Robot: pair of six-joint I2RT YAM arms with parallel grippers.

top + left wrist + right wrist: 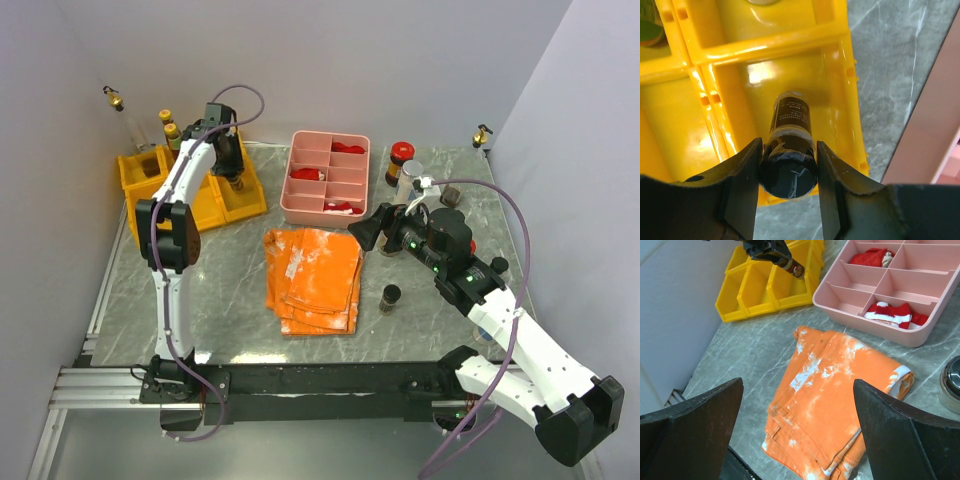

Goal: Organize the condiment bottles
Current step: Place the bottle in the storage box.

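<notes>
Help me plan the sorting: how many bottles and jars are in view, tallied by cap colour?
Yellow-capped bottles: 2
Red-capped bottles: 2
Silver-capped jar: 1
Black-capped: 3, the held bottle, the small bottle by the cloth and one to the right of the right arm
Dark jar, cap colour unclear: 1
Total: at least 9

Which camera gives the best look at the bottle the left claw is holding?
Left wrist: the dark bottle sits mid-frame, label and black cap visible, in the left claw over the yellow bin. Top external mostly hides it behind the arm; right wrist shows it small and distant.
</notes>
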